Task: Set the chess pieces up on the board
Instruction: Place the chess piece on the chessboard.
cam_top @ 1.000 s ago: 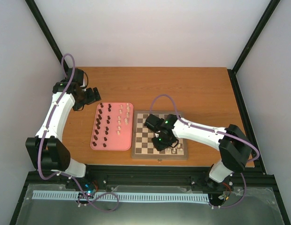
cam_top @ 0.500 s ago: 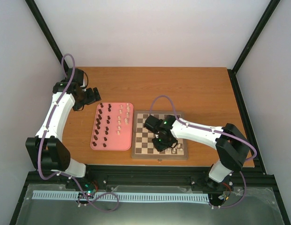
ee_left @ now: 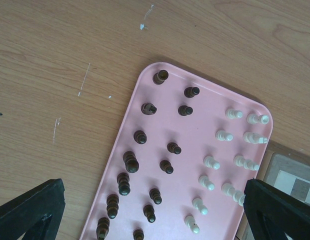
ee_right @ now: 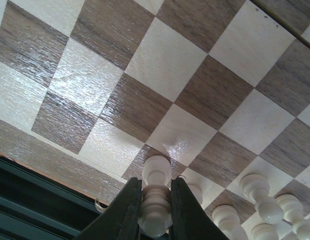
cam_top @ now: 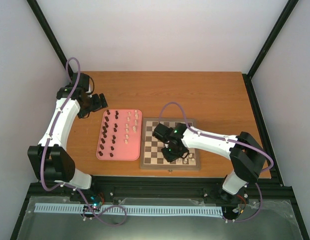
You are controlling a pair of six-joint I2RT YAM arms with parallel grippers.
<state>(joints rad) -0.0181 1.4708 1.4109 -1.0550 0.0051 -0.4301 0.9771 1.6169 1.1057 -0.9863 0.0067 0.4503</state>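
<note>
I see a brown wood-grain counter [cam_top: 195,95] enclosed by plain white walls [cam_top: 160,35], with black frame posts [cam_top: 269,42] at both rear corners. Lighting is even; faint scratches [ee_left: 85,79] mark the counter surface.

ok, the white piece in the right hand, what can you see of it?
The white piece is cream, glossy and lathe-turned by its look: round knob, narrow collar, wider body. The right hand is shut on it, dark fingers pressing both sides. It hangs over the board's near-edge squares, beside other white pieces standing there. Whether it touches the board cannot be told.
</note>
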